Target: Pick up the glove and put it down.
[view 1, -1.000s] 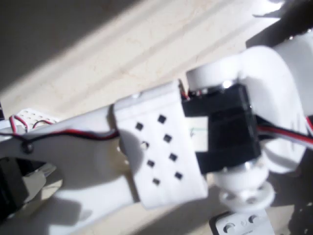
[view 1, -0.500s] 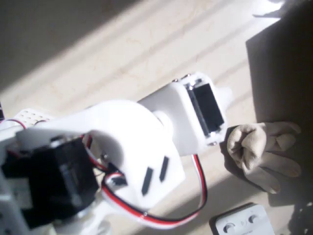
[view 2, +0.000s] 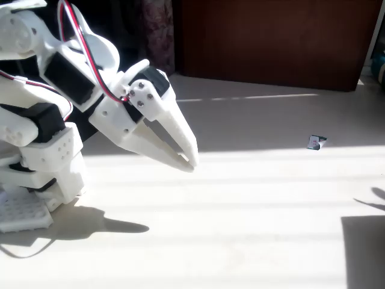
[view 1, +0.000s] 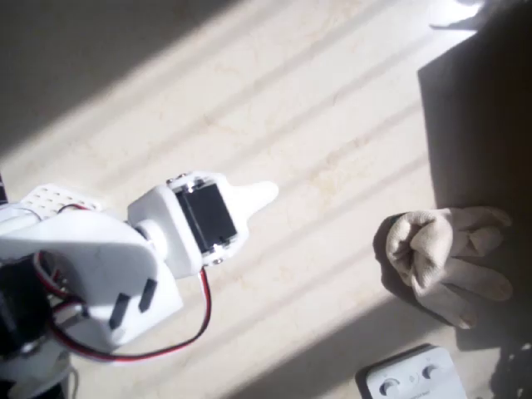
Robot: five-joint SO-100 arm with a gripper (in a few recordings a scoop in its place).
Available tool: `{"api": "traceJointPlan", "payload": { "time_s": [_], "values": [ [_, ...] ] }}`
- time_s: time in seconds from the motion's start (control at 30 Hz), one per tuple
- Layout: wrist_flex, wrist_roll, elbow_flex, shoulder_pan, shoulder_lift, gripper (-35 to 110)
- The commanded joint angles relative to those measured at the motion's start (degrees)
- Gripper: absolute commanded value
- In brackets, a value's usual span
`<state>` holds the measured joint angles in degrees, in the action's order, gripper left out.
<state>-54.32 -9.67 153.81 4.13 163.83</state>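
A: Where is the glove (view 1: pixel 445 258)?

B: In the overhead view it lies on the worktop (view 1: pixel 316 125) at the right, partly in a dark shadow, well apart from the arm. It is cream, soft and lumpy, bunched at one end with stubby fingers pointing right.

A: And the pincer (view 2: pixel 187 158)?

B: The fixed view shows it from the side: two long, tapering white plastic fingers pointing down and to the right, their tips nearly together above the worktop. It has hold of nothing. From overhead, just a rounded white tip (view 1: pixel 253 196) pokes out beyond the black motor block, so the gap cannot be judged there.

A: Anything else one view gives?

B: Overhead, a white plastic box (view 1: pixel 413 379) with round buttons sits at the bottom edge, just below the glove. The fixed view has a small green-and-white card (view 2: pixel 315 142) lying far off to the right, near a dark wooden panel (view 2: pixel 271 42). A red and black cable (view 1: pixel 195 328) loops from the arm.

A: The surface?

B: Pale, smooth, striped with sunlight and shadow bands.
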Motion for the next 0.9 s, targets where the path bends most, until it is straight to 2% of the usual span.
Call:
{"api": "traceJointPlan", "payload": {
  "time_s": [0.0,0.27,0.87],
  "values": [
    [0.7,-0.4,5.4,-0.4,8.1,1],
    [0.1,-0.4,14.8,-0.4,23.6,1],
    [-0.2,-0.4,21.9,-0.4,24.5,0]
  ]
}}
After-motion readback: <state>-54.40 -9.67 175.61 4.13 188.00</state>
